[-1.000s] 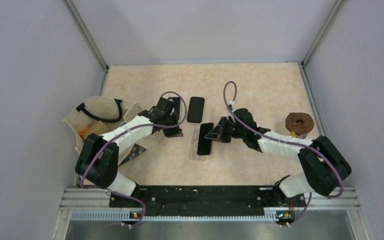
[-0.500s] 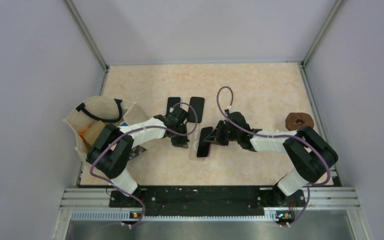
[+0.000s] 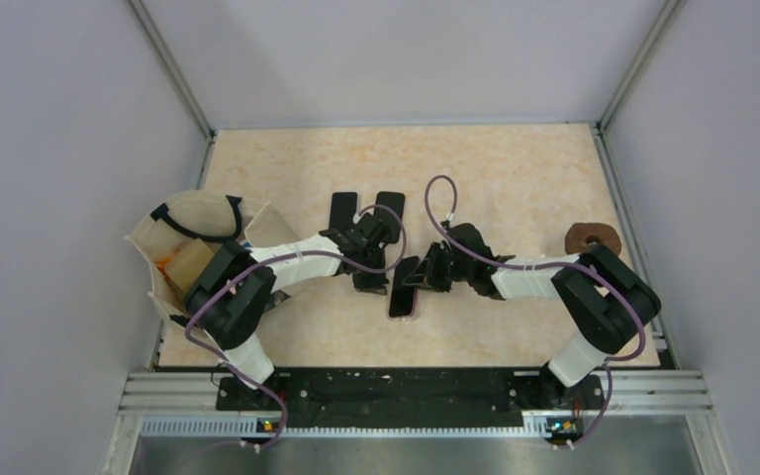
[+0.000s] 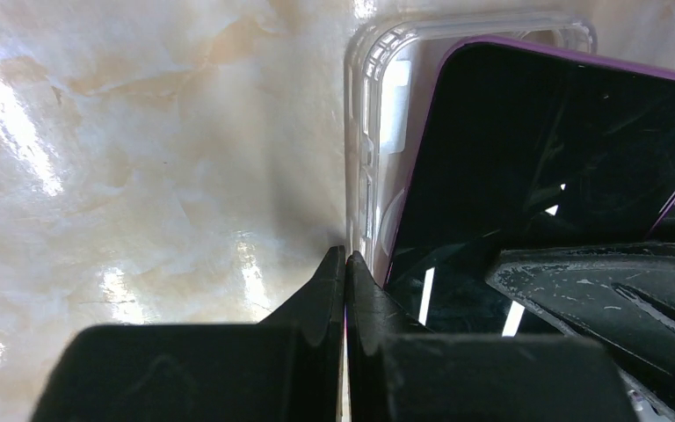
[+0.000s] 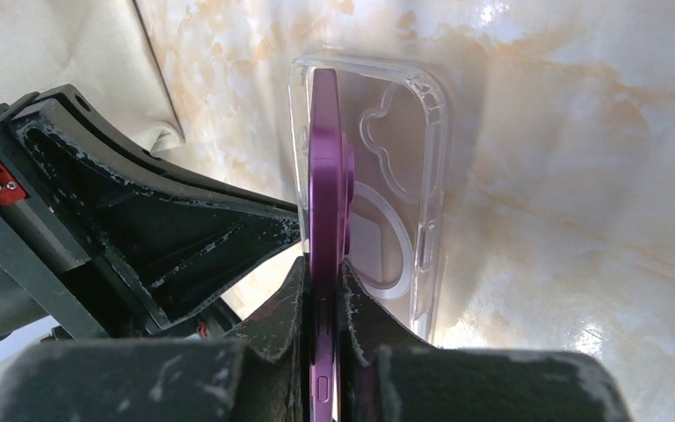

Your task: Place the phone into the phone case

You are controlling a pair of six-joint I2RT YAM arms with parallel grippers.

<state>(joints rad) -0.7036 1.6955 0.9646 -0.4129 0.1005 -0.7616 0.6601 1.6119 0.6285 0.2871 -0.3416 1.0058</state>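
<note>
A purple phone [image 3: 405,287] with a black screen [image 4: 545,149] stands on its long edge, tilted over a clear phone case [image 5: 395,176] that lies on the table. My right gripper [image 5: 323,264] is shut on the phone's edge [image 5: 323,176]; it sits right of the phone in the top view [image 3: 424,279]. My left gripper [image 4: 344,255] is shut at the case's left side wall [image 4: 353,176], against its outside, and sits left of the phone in the top view [image 3: 374,282]. The phone's lower edge rests inside the case.
Two black phone-shaped slabs [image 3: 342,210] [image 3: 388,214] lie just behind the grippers. A beige cloth bag [image 3: 193,237] with black straps stands at the left. A brown doughnut-shaped thing [image 3: 592,237] lies at the right edge. Grey walls enclose the table.
My left gripper has moved right, nearer and down to the case's side. My right gripper has moved down with the phone, which now stands steeper over the case.
</note>
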